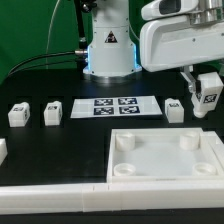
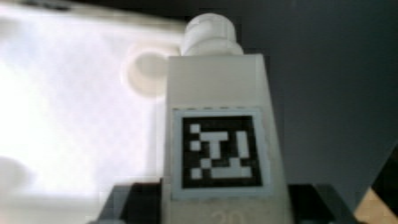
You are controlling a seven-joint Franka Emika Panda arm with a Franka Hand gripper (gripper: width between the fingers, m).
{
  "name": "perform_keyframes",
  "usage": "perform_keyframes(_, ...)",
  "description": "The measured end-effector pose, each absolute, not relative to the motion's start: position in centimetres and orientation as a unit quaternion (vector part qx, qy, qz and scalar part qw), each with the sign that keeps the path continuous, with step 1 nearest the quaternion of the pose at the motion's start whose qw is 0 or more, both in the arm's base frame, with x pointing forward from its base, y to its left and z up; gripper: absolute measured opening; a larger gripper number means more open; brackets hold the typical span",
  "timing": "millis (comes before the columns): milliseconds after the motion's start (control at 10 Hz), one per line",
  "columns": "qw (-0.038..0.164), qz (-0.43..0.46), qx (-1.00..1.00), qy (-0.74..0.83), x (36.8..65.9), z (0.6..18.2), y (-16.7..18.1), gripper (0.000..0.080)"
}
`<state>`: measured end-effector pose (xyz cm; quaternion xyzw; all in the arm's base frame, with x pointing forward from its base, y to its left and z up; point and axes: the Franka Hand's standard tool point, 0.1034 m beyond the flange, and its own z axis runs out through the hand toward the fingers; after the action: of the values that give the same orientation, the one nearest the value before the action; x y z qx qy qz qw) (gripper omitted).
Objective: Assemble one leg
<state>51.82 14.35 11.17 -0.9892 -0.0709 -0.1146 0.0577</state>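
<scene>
One leg (image 2: pixel 217 110) sits clamped in the hand (image 2: pixel 215 203), its tagged face showing.

Black counter (image 1: pixel 60 140), carrying the marker board (image 1: pixel 115 105) midway; far-left leg (image 1: pixel 17 114) and second leg (image 1: pixel 52 111) off to the exterior view's left, third leg (image 1: pixel 174 110) just beside the board on that view's right; socketed white square panel (image 1: pixel 165 160) nearer the camera, against a long white rail (image 1: pixel 60 190).

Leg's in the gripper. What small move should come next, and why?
Probably shift the leg sideways until its peg is over the panel's socket: the gripper holds the leg raised; the wrist view shows the peg beside that socket, not in it.
</scene>
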Motion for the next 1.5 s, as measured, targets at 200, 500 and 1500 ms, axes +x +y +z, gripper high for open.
perform_keyframes(200, 0.058, -0.144, -0.985, -0.072, 50.8, 10.5, 14.2, 0.0294)
perform_keyframes(500, 0.054, -0.151, -0.982, -0.101, 55.0, 10.8, 13.4, 0.0294)
perform_keyframes(1500, 0.041, -0.255, -0.957, -0.133, 61.3, 11.3, 12.0, 0.0294)
